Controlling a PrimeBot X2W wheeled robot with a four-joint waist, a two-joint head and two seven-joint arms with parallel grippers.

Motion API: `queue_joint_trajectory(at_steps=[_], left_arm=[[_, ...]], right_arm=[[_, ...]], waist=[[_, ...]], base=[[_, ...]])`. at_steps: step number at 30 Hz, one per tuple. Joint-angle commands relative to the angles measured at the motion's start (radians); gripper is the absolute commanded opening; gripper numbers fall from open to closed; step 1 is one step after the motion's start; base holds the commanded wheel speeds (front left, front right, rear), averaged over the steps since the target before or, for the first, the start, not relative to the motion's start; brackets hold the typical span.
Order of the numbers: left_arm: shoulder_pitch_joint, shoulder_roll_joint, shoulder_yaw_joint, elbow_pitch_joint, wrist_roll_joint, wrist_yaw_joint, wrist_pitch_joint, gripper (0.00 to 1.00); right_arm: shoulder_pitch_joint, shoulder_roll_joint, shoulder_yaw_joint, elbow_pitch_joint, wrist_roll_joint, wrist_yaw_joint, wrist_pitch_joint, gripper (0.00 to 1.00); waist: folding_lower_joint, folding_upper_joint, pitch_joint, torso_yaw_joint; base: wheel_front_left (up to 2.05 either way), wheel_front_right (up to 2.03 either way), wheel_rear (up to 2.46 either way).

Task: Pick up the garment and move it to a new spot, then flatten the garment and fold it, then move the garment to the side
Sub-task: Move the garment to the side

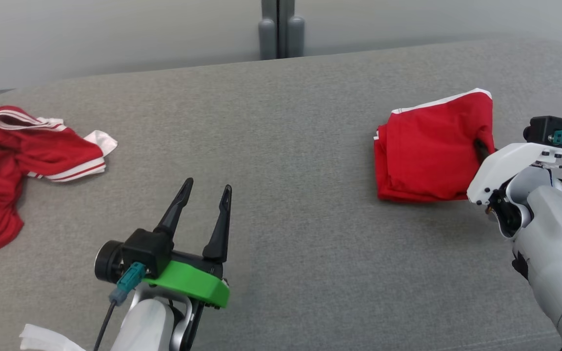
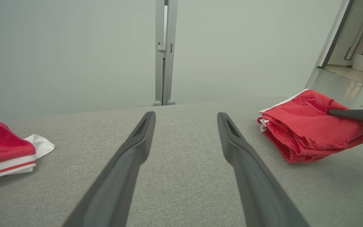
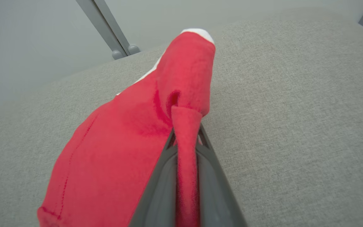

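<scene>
The garment (image 1: 432, 151) is red with a white hem, folded into a thick square at the right of the grey table (image 1: 286, 126). My right gripper (image 1: 481, 146) is shut on its right edge; in the right wrist view a ridge of the red garment (image 3: 128, 151) is pinched between the two fingers (image 3: 161, 186). From the left wrist, the folded garment (image 2: 307, 132) shows at right with a right fingertip (image 2: 348, 114) on it. My left gripper (image 1: 205, 192) stands open near the front middle, with nothing between its fingers (image 2: 128, 164).
A second red garment (image 1: 12, 161) with white stripes lies crumpled at the table's left edge, also visible at the left of the left wrist view (image 2: 2, 151). A grey post (image 1: 281, 29) stands behind the table. A white strap on my left arm shows at the front left.
</scene>
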Motion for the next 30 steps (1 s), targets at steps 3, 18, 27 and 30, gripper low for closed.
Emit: queue_joint_trajectory(at_steps=[3,18,27,30], left_arm=[[-0.03,0.003,-0.028,0.007,-0.007,-0.003,0.0,1.0],[-0.116,0.042,-0.045,0.006,0.023,-0.003,0.0,1.0],[-0.199,0.067,-0.043,-0.015,0.038,-0.003,0.0,1.0],[-0.208,0.069,-0.036,-0.02,0.038,-0.003,0.0,1.0]], right_arm=[[-0.003,-0.004,0.02,-0.021,0.029,-0.001,-0.013,0.0],[-0.094,-0.062,0.14,-0.134,0.111,-0.001,-0.019,0.0],[-0.282,-0.23,0.187,-0.12,0.097,-0.001,-0.027,0.0],[-0.323,-0.295,0.179,-0.089,0.095,-0.001,-0.035,0.0]], waist=[[0.0,0.0,0.048,-0.133],[0.0,0.0,0.25,-0.175],[0.0,0.0,0.482,-0.097],[0.0,0.0,0.51,-0.082]], base=[[0.0,0.0,0.0],[0.0,0.0,0.0],[0.0,0.0,0.0],[0.0,0.0,0.0]])
